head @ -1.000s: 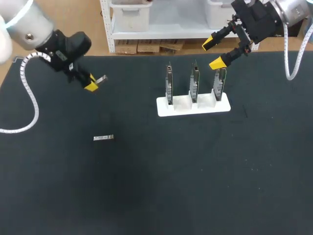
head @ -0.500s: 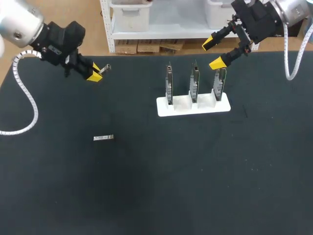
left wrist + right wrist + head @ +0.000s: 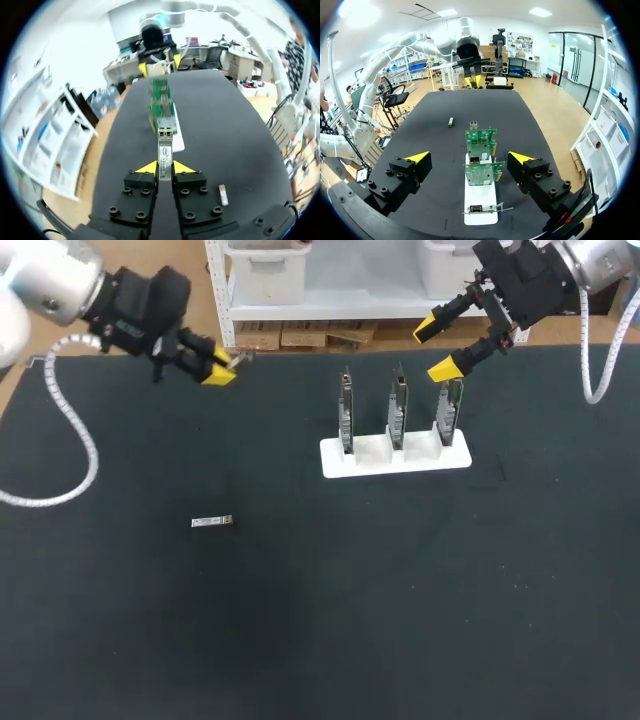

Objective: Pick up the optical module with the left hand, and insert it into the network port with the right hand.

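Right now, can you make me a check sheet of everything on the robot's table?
Surface: black table.
Job's things: optical module held up off the table; second module lying flat on the table; three network cards upright in a white holder.
Clutter: nothing seen.
Grippers: left gripper shut on the optical module; right gripper open, holding nothing, above the right-end card.
Cables: white coiled cable hangs from the left arm over the table; white cable loops from the right arm.
Surroundings: nothing seen reaching over the table.
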